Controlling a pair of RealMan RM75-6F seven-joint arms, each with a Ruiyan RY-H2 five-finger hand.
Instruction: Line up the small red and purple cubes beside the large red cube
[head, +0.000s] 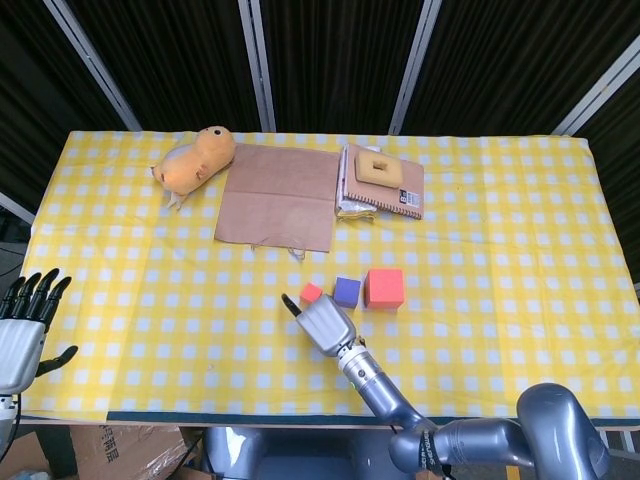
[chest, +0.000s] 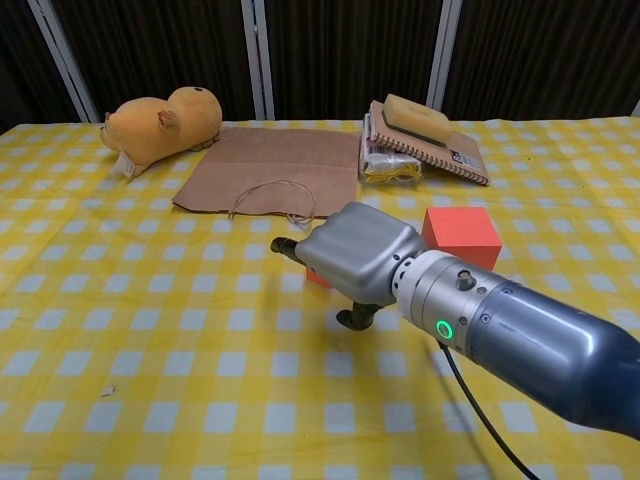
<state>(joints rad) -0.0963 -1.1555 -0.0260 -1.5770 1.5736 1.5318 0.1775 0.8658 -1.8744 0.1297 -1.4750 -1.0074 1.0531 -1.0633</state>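
In the head view the small red cube (head: 311, 292), the purple cube (head: 347, 291) and the large red cube (head: 384, 288) stand in a row, left to right, with small gaps between them. My right hand (head: 322, 325) hovers just in front of the small red cube, palm down, index finger stretched to the left, holding nothing. From the chest, the right hand (chest: 350, 260) hides the purple cube and most of the small red cube (chest: 316, 279); the large red cube (chest: 460, 232) shows to its right. My left hand (head: 22, 322) hangs off the table's left front corner, fingers spread.
At the back lie a stuffed orange animal (head: 195, 159), a flat brown paper bag (head: 276, 196) and a notebook stack with a tan block on top (head: 381, 180). The yellow checked tablecloth (head: 500, 260) covers the whole table.
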